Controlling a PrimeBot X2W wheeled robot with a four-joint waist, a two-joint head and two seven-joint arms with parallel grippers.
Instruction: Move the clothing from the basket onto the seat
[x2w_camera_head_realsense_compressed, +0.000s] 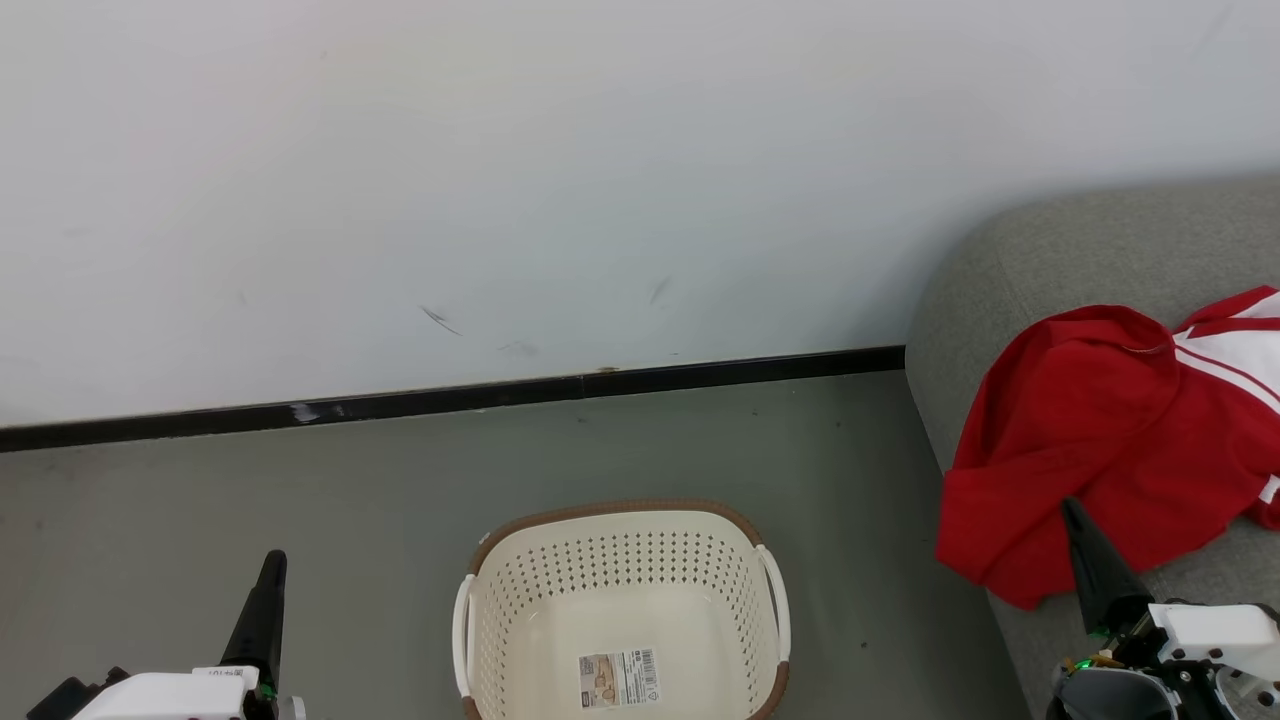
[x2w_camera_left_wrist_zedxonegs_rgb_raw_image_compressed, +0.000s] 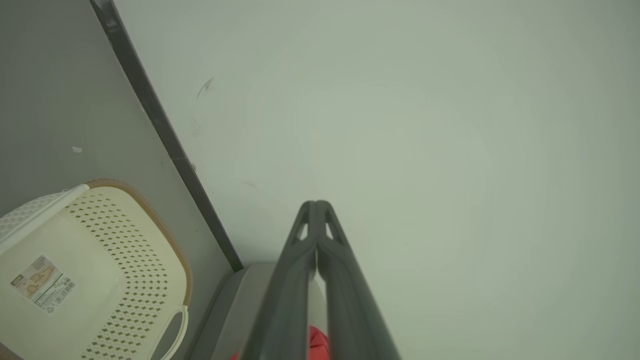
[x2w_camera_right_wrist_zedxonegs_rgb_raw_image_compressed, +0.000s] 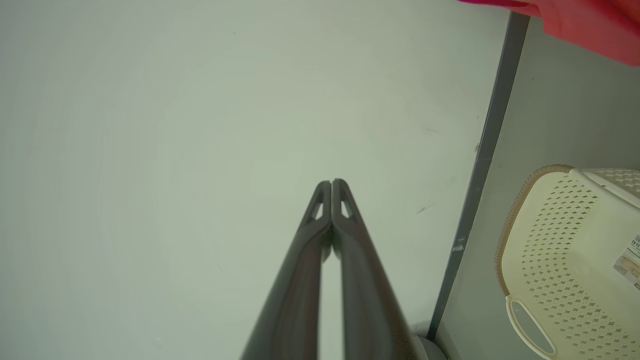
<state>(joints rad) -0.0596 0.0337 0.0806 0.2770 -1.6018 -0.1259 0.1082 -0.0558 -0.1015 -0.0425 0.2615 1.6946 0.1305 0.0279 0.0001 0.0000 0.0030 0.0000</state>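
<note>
The red clothing (x2w_camera_head_realsense_compressed: 1110, 450) with white stripes lies spread on the grey seat (x2w_camera_head_realsense_compressed: 1090, 250) at the right, and a corner of it (x2w_camera_right_wrist_zedxonegs_rgb_raw_image_compressed: 585, 22) reaches into the right wrist view. The cream basket (x2w_camera_head_realsense_compressed: 620, 610) with a brown rim stands on the floor at centre bottom, holding just its paper label (x2w_camera_head_realsense_compressed: 618, 677). My left gripper (x2w_camera_head_realsense_compressed: 268, 572) is shut at the lower left, well left of the basket. My right gripper (x2w_camera_head_realsense_compressed: 1075, 515) is shut just in front of the clothing's near edge. Both wrist views show the fingertips pressed together with nothing between them (x2w_camera_left_wrist_zedxonegs_rgb_raw_image_compressed: 316, 206) (x2w_camera_right_wrist_zedxonegs_rgb_raw_image_compressed: 331, 185).
A white wall (x2w_camera_head_realsense_compressed: 500, 180) with a black skirting strip (x2w_camera_head_realsense_compressed: 450, 398) runs behind the basket. Grey floor (x2w_camera_head_realsense_compressed: 250, 480) lies between the wall, the basket and the seat's rounded corner.
</note>
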